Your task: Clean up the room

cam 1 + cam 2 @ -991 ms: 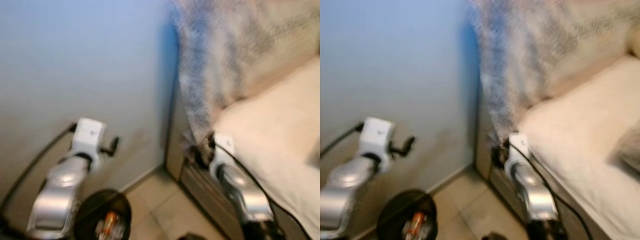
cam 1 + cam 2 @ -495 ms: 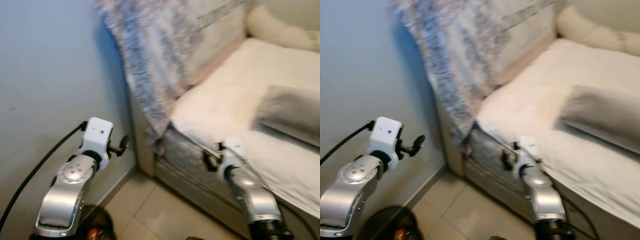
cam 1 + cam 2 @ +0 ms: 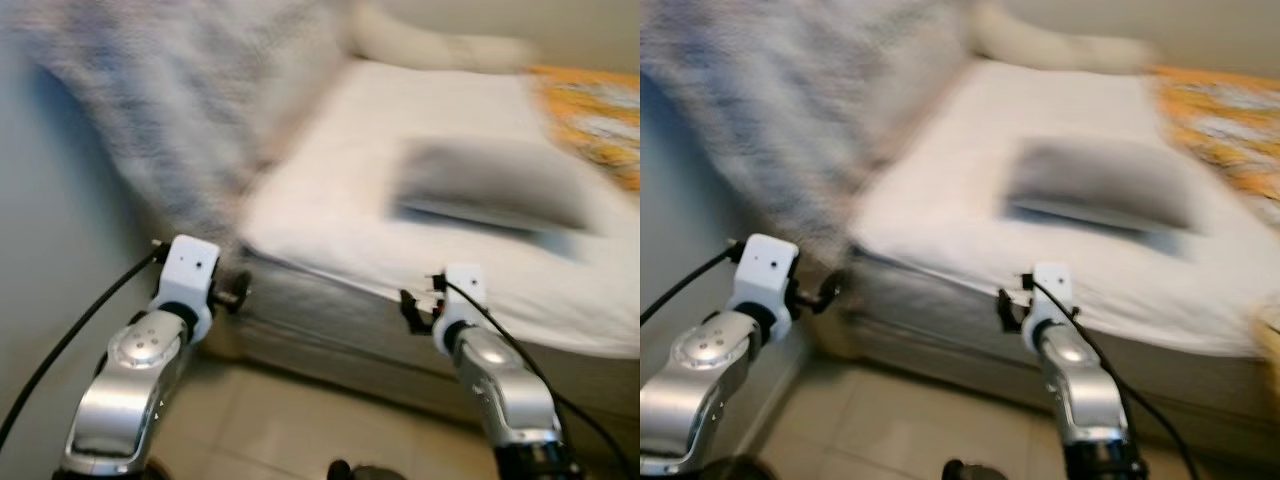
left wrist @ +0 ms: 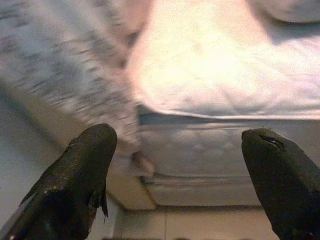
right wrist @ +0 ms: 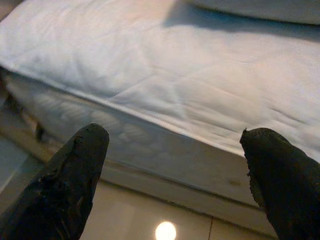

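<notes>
Both your left gripper (image 4: pixel 175 175) and right gripper (image 5: pixel 172 175) are spread wide holding nothing, raised in front of the bed (image 3: pixel 330 200), where a grey pillow (image 3: pixel 490 185) lies on the white sheet, kinda blurry.

Matt white quilted cloth covers the bed (image 5: pixel 210 95); glossy floor tiles (image 5: pixel 150 220) below; brushed silver metal arms (image 3: pixel 130 390).
</notes>
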Available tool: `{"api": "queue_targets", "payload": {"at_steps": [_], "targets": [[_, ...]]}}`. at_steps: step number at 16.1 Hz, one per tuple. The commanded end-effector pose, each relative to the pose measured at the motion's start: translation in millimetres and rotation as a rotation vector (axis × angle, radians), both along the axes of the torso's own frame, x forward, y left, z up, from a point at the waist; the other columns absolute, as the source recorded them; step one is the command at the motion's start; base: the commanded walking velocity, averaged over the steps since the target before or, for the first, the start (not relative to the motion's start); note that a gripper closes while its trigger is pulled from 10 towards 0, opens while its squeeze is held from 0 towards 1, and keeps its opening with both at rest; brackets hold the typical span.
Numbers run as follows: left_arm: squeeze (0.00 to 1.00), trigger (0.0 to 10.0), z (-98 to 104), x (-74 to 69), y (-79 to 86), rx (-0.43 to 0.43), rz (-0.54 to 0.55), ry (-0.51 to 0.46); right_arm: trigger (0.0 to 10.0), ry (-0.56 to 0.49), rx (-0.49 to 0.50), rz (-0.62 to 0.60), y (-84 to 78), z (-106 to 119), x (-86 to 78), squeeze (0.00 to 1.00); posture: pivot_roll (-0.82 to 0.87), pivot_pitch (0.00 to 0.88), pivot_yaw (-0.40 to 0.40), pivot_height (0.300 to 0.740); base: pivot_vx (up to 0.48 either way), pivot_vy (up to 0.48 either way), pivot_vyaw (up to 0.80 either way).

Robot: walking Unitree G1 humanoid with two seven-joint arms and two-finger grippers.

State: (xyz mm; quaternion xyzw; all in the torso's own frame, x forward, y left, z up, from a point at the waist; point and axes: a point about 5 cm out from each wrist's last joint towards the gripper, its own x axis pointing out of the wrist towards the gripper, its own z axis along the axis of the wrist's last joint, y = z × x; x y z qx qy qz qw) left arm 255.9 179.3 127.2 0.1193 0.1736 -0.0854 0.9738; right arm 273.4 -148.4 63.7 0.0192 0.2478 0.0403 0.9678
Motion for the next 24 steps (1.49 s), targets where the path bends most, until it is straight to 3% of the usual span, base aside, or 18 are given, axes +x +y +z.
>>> {"api": "queue_targets", "payload": {"at_steps": [1,5,11,14,15,16,17,20,22,24], "targets": [[0.0,10.0,0.5,0.5,-0.4,0.01,0.006,-0.01,10.0,-0.005,-0.007,-0.002,0.7,3.7,0.8,1.0,-0.06,0.0,-0.002,0.74,0.0,0.0,-0.77],[0.0,10.0,6.3,2.5,3.1,-0.037,0.067,-0.039,10.0,-0.003,-0.008,-0.011,-1.0,8.3,-2.6,1.0,-0.05,0.0,-0.011,0.74,0.0,0.0,-0.77],[0.0,10.0,8.7,2.7,8.3,0.026,0.085,-0.083,10.0,-0.004,-0.01,-0.023,-4.0,10.3,-6.2,1.0,-0.04,0.0,-0.01,0.74,0.0,0.0,-0.77],[0.0,10.0,11.0,3.2,8.3,-0.004,0.091,-0.092,10.0,-0.033,-0.011,-0.02,-6.5,14.9,-3.9,1.0,-0.04,0.0,-0.014,0.74,0.0,0.0,-0.77],[0.0,10.0,11.2,3.4,8.6,0.0,0.09,-0.094,10.0,-0.056,-0.011,-0.009,-6.7,17.4,-1.9,0.96,-0.04,0.0,-0.014,0.74,0.277,0.0,-0.75],[0.0,10.0,11.2,3.5,9.4,0.002,0.095,-0.098,10.0,-0.084,-0.003,-0.006,-7.2,21.3,0.6,0.05,-0.04,0.0,-0.008,0.74,0.3,0.0,0.0],[0.0,10.0,11.0,3.6,11.7,0.004,0.112,-0.106,10.0,-0.134,0.008,0.006,-7.7,28.9,5.2,0.0,-0.04,0.0,-0.005,0.74,0.311,0.0,0.0],[0.0,10.0,13.1,5.4,14.0,-0.012,0.147,-0.134,10.0,-0.239,-0.054,0.058,-10.1,50.2,15.3,0.0,-0.06,0.0,0.004,0.74,0.31,0.0,0.0],[0.0,10.0,12.9,8.1,13.7,-0.01,0.15,-0.141,10.0,-0.291,-0.043,0.068,-10.6,61.4,21.6,0.0,-0.05,0.0,-0.004,0.74,0.309,0.0,0.0],[0.0,10.0,12.6,10.2,17.1,-0.001,0.173,-0.147,10.0,-0.315,-0.076,0.021,-14.9,62.0,24.4,0.0,-0.04,0.0,-0.01,0.74,0.304,0.0,0.0]]}}
